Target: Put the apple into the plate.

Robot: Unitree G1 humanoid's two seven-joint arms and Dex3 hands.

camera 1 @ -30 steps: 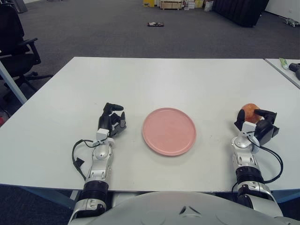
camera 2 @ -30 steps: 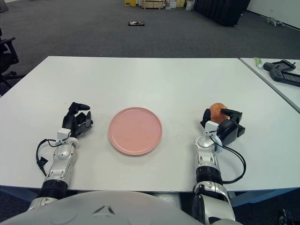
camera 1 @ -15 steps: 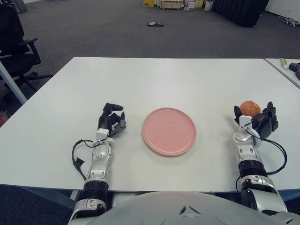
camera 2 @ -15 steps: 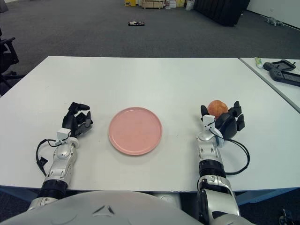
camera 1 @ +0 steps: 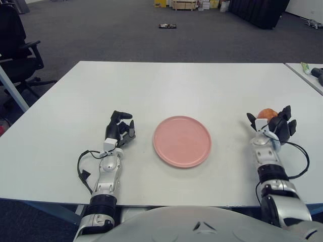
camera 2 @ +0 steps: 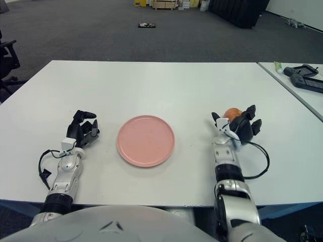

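Observation:
The apple point(camera 1: 268, 113), orange-red, sits on the white table at the right, about a plate's width from the pink plate point(camera 1: 181, 141), which lies empty in the middle. My right hand point(camera 1: 272, 126) is right in front of the apple with its fingers spread upward around it, hiding its lower half; I see no closed grip. My left hand point(camera 1: 120, 130) rests on the table just left of the plate, fingers curled and holding nothing.
A second table at the far right carries a black device point(camera 2: 303, 75) and a small tube point(camera 2: 279, 67). An office chair point(camera 1: 15, 45) stands beyond the table's left corner. The table's front edge runs just under my forearms.
My right hand's fingers, folded over the apple a second ago, have opened and spread, and the hand has turned upright and shifted slightly left. The apple has shifted slightly away and to the left. The left hand has not moved.

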